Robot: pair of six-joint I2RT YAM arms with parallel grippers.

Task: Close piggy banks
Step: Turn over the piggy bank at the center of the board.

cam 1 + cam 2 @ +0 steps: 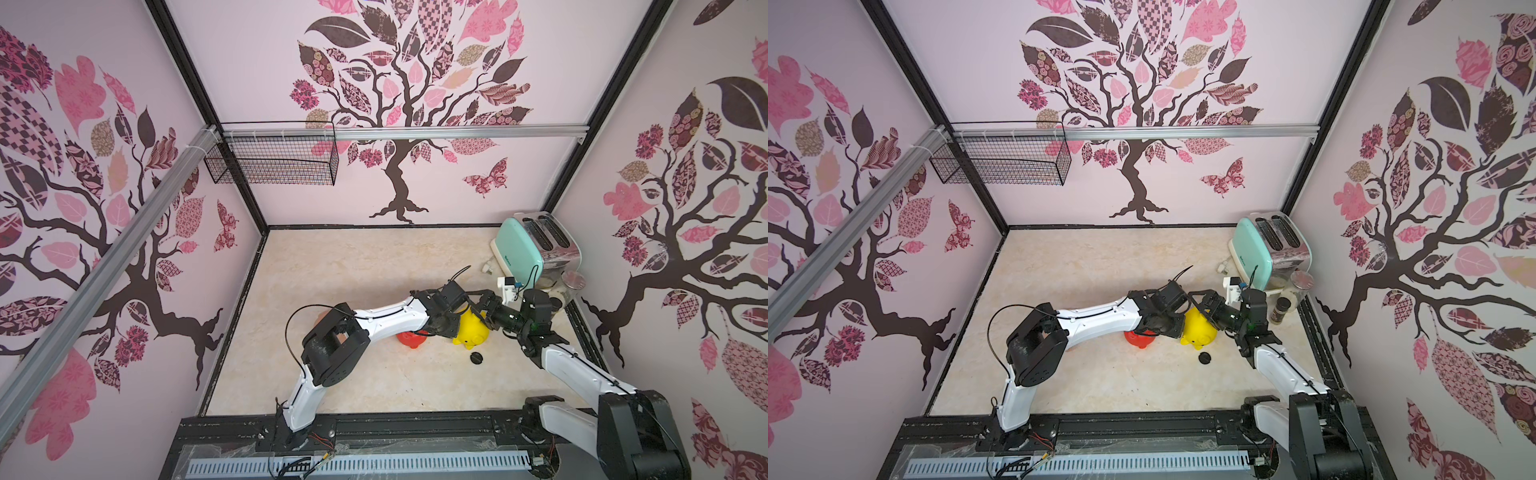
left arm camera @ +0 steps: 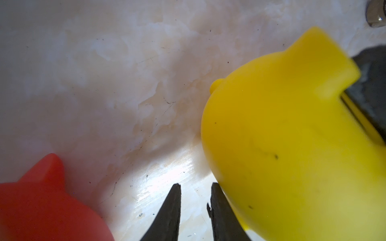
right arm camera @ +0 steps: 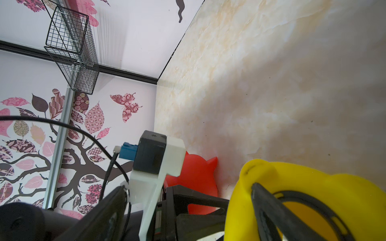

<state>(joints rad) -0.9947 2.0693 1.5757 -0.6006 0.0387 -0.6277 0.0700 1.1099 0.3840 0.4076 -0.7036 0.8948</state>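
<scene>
A glossy yellow plastic pig-shaped bank (image 1: pixel 473 330) lies tipped on a pale marbled tabletop (image 1: pixel 374 270), toward the right side, with both arms meeting over it. The right gripper (image 1: pixel 483 308) is spread wide. In its wrist view one black finger (image 3: pixel 263 204) rests on the pig at the rim of the round belly hole, and it is unclear whether the other finger touches. The left gripper (image 2: pixel 196 187) hangs just beside the pig's rear, its fingers drawn close together and pinching nothing. A red plastic pig bank (image 1: pixel 409 340) sits under the left forearm. A peach-pink pig bank (image 1: pixel 321 318) shows only as a sliver behind the left elbow. A small black round plug (image 1: pixel 476 357) lies loose on the table near the yellow pig. To do this step well, the right arm should probably hold the pig steady with the hole exposed. The left gripper would then open, lift the plug, bring it square to the hole and press it home without nudging the red pig. The yellow pig's hole looks unplugged, and no coins show inside. A black wire basket (image 1: pixel 274 160) on the back wall holds nothing visible. The slots of a mint-green toaster (image 1: pixel 528 245) look bare. A clear glass jar (image 1: pixel 572 284) beside it holds something pale.
</scene>
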